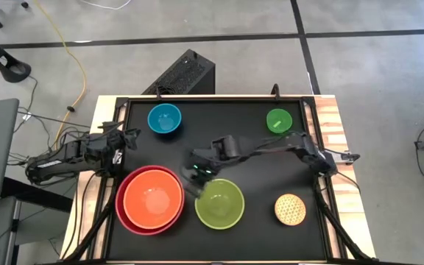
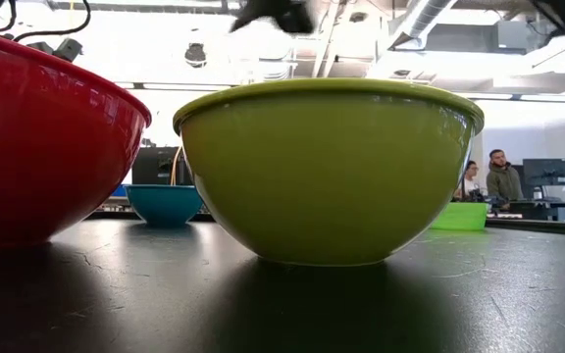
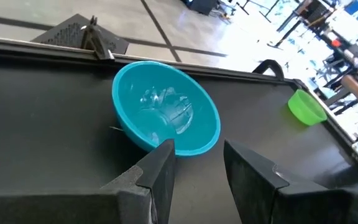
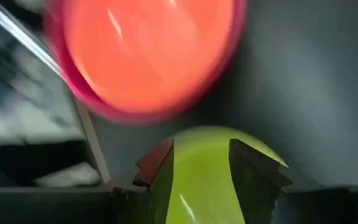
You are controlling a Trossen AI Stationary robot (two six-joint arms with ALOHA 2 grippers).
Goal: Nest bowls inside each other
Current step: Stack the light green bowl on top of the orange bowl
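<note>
An orange bowl [image 1: 153, 197] sits nested inside the large red bowl [image 1: 126, 208] at the near left. Right of them the lime green bowl [image 1: 220, 204] stands on its base on the black table. My right gripper [image 1: 196, 177] hovers open above that bowl's far left rim [image 4: 199, 186], clear of it, as the low view shows [image 2: 273, 12]. The blue bowl [image 1: 164, 119] stands far left, the smallest green bowl [image 1: 278, 120] far right, the speckled yellow bowl [image 1: 289, 209] near right. My left gripper [image 3: 197, 168] waits open at the table's left edge, facing the blue bowl [image 3: 166, 115].
A raised frame [image 1: 212, 98] runs around the black table top. A black box [image 1: 186, 73] stands on the floor beyond the far edge. Bare table lies between the blue and small green bowls. People [image 2: 503, 178] stand in the room behind.
</note>
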